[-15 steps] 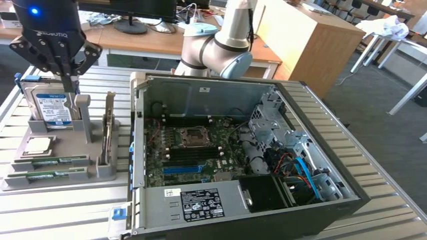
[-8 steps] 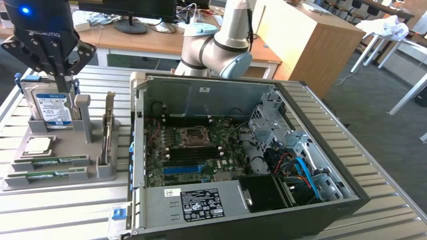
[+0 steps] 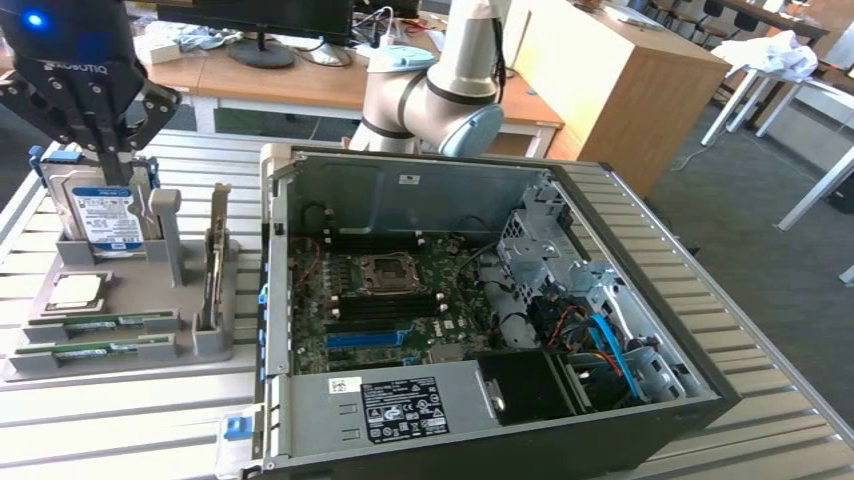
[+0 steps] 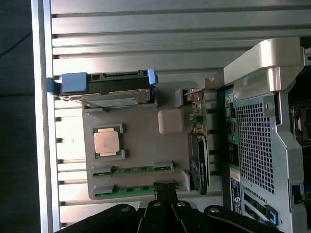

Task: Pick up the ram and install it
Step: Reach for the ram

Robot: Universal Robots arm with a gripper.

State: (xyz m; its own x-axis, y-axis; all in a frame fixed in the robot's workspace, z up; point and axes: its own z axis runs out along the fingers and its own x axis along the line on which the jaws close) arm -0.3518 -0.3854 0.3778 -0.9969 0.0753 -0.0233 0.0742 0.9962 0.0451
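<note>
Two ram sticks, thin and green, lie side by side in slots of a grey holder (image 3: 134,375) on the exterior view's left: one ram stick (image 3: 96,322) (image 4: 133,169) and a second stick (image 3: 87,349) (image 4: 130,191) beside it. My gripper (image 3: 118,165) (image 4: 164,187) hangs high above the holder, nearer the ram sticks than the upright hard drive (image 3: 107,215), with its fingers shut together and nothing between them. It is well apart from the ram sticks. In the wrist view the fingertips point toward the holder's edge near the second stick.
The holder also carries a square silver processor chip (image 3: 78,291) (image 4: 108,141) and an upright expansion card (image 3: 216,265). An open computer case (image 3: 641,300) with its motherboard (image 3: 387,300) exposed stands beside it on the slatted metal table (image 3: 120,440). The arm's base (image 3: 434,100) rises behind the case.
</note>
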